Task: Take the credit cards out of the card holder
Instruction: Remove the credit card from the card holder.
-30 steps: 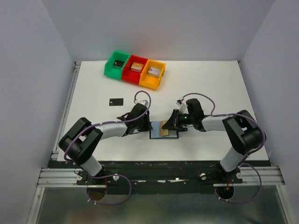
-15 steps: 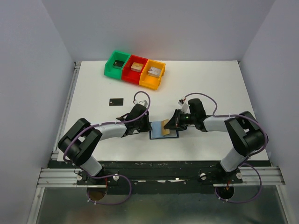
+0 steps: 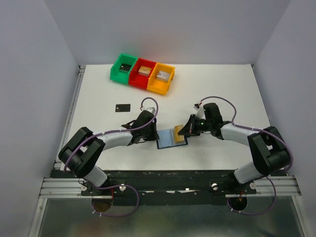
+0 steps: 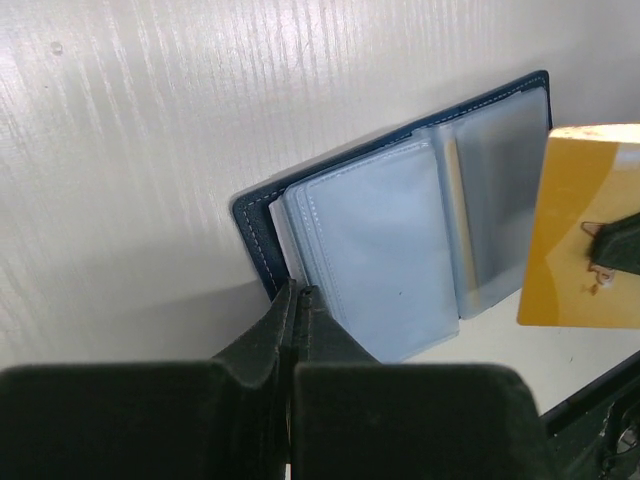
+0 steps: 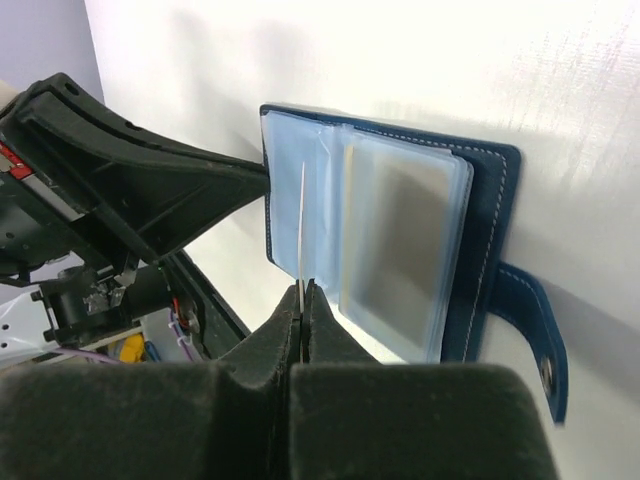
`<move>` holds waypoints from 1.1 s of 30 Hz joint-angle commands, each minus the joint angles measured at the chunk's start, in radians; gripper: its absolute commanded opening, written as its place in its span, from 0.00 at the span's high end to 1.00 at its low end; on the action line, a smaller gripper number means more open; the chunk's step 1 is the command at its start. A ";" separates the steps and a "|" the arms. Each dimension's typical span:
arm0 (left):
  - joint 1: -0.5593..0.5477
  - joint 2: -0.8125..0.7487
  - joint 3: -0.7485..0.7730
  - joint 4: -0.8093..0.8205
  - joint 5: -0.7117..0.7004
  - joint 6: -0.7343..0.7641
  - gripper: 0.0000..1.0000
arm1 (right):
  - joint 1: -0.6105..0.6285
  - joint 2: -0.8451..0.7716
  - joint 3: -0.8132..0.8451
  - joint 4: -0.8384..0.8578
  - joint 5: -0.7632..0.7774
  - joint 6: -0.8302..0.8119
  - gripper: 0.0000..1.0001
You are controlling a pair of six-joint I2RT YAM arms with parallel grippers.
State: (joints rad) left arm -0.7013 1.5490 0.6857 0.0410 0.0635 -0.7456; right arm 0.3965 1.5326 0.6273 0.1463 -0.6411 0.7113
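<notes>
Jaws of my right gripper (image 5: 303, 290) pinch a tan-gold credit card (image 4: 585, 230) over the open card holder (image 4: 400, 240) (lying between the arms). My left gripper (image 4: 295, 300) clamps the holder's corner. This looks like the extraction step; next I'd carry the card clear and release it.

I see the navy card holder (image 3: 166, 139) lying open on the table (image 3: 222, 89), pale sleeves up. A tan-gold card (image 3: 179, 134) stands lifted over its right half; a black card (image 3: 122, 107) lies well left.
</notes>
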 commanded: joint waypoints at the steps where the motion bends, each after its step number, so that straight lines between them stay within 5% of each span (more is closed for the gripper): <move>1: -0.003 -0.062 0.037 -0.101 0.006 0.052 0.94 | -0.010 -0.089 0.041 -0.145 0.067 -0.074 0.99; 8: -0.001 -0.223 0.110 -0.131 0.027 0.072 0.45 | -0.008 -0.288 0.126 -0.355 0.080 -0.235 1.00; 15: 0.017 -0.470 0.031 -0.003 0.091 0.138 0.16 | 0.085 -0.341 0.225 -0.501 -0.070 -0.447 1.00; 25: 0.209 -0.678 -0.133 0.314 0.715 0.146 0.16 | 0.243 -0.290 0.360 -0.626 -0.365 -0.553 1.00; 33: 0.210 -0.639 -0.124 0.433 0.940 0.072 0.24 | 0.283 -0.278 0.452 -0.724 -0.370 -0.595 1.00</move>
State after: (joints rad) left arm -0.4946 0.8890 0.5568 0.3325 0.7959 -0.6163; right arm 0.6624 1.2377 1.0157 -0.4881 -0.9718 0.1631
